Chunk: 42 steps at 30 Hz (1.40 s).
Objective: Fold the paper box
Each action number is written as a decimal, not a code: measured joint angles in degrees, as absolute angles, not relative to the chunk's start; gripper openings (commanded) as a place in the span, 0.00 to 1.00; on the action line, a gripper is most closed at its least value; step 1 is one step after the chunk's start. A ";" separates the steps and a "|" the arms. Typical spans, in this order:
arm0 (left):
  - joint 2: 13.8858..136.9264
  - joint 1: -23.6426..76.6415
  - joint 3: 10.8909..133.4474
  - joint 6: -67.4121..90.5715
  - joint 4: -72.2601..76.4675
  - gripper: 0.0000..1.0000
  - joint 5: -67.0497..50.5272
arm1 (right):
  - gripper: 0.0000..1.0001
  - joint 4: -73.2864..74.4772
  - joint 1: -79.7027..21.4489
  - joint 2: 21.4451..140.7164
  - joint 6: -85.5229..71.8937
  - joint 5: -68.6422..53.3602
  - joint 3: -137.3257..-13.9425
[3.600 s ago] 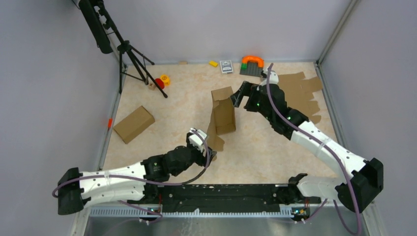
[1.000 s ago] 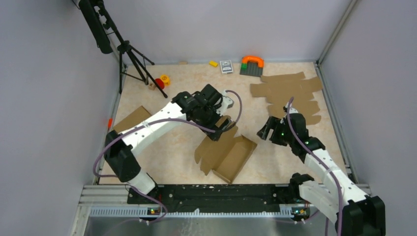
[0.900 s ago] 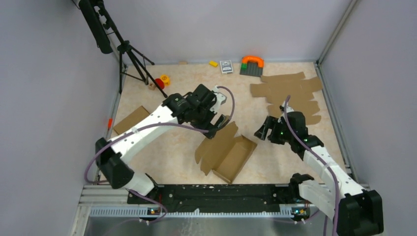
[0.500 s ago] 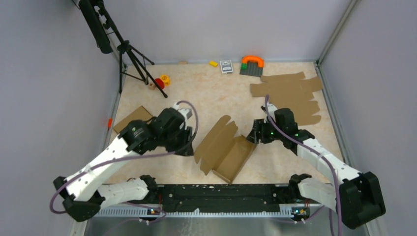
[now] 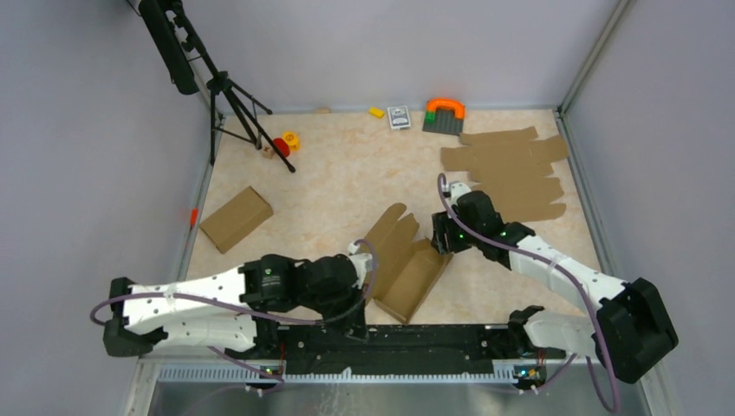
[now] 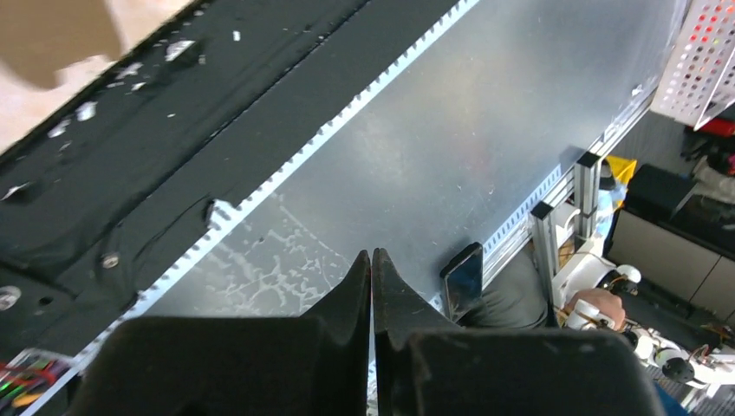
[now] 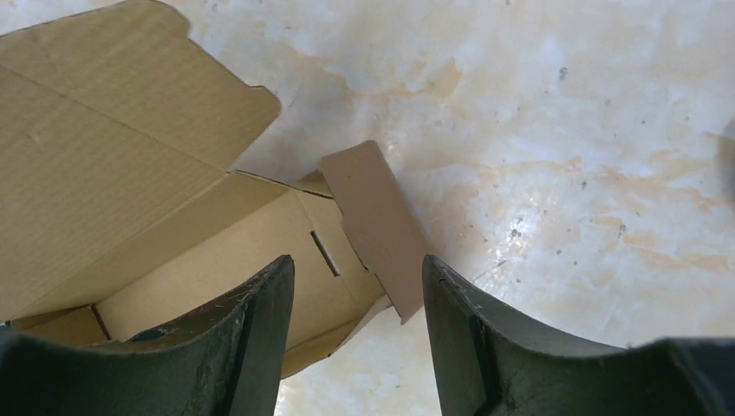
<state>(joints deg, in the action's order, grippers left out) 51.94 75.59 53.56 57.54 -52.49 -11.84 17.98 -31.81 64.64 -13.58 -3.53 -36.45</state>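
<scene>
The paper box [image 5: 407, 264] lies half formed near the table's front, its tray to the right and its open lid with flaps spread to the left. In the right wrist view the box [image 7: 165, 165] shows its inner wall and a loose side flap [image 7: 374, 221]. My right gripper [image 5: 440, 237] hovers at the box's far right corner, open, its jaws [image 7: 356, 260] astride that flap and corner with nothing pinched. My left gripper [image 5: 354, 317] is drawn back over the black rail at the near edge, clear of the box. Its fingers [image 6: 371, 254] are shut and hold nothing.
A pile of flat cardboard sheets [image 5: 511, 169] lies at the back right. A closed brown box [image 5: 236, 218] sits at the left, beside a tripod [image 5: 232, 100]. Small toys [image 5: 444, 113] and a card pack [image 5: 399, 117] line the back wall. The black rail [image 5: 416, 338] borders the front.
My left arm swung from over the box back to the near edge, and its gripper shut. My right gripper slid left to the box's corner, its jaws narrowing somewhat.
</scene>
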 measured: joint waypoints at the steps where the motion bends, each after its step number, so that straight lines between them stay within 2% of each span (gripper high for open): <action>1: 53.47 77.14 53.04 58.08 -50.46 0.00 -11.84 | 0.55 18.02 -32.77 65.28 -13.26 -2.66 -37.15; 5: 58.13 81.78 50.72 59.64 -43.59 0.00 -9.30 | 0.53 18.20 -35.62 67.00 -12.43 0.69 -38.04; 9: 62.59 85.60 47.70 60.20 -37.04 0.00 -6.31 | 0.44 18.46 -36.27 69.63 -11.92 3.25 -38.04; 11: 65.87 87.33 47.07 60.14 -34.13 0.00 -5.48 | 0.33 18.55 -36.42 71.09 -11.64 4.29 -38.04; 19: 71.00 89.25 38.11 59.48 -18.44 0.00 -4.49 | 0.05 18.26 -37.23 72.69 -11.53 5.80 -38.30; 24: 70.98 88.75 37.45 59.64 -17.87 0.00 -0.54 | 0.02 18.41 -37.45 72.44 -12.60 5.91 -38.76; 29: 69.01 83.53 34.17 60.10 -16.95 0.00 0.49 | 0.01 20.23 -37.45 70.22 -15.33 5.34 -38.76; 30: 68.27 82.56 33.63 60.03 -17.26 0.03 0.97 | 0.01 20.43 -37.45 69.69 -15.75 5.10 -38.74; 31: 67.44 81.60 33.36 59.83 -17.91 0.10 1.48 | 0.01 20.67 -37.45 69.04 -16.32 4.82 -38.72; 34: 64.99 79.13 33.65 58.06 -19.51 0.40 2.72 | 0.01 21.06 -37.45 67.18 -18.04 3.92 -38.65; 37: 63.81 76.86 35.62 55.07 -22.61 0.65 4.86 | 0.00 21.08 -37.45 65.60 -20.34 2.24 -38.50; 39: 63.99 76.27 38.13 52.38 -25.17 0.70 6.81 | 0.00 21.04 -37.45 64.73 -22.00 0.97 -37.87; 42: 66.06 76.27 44.66 48.29 -29.43 0.72 9.93 | 0.00 20.91 -37.47 64.25 -24.64 -0.84 -36.71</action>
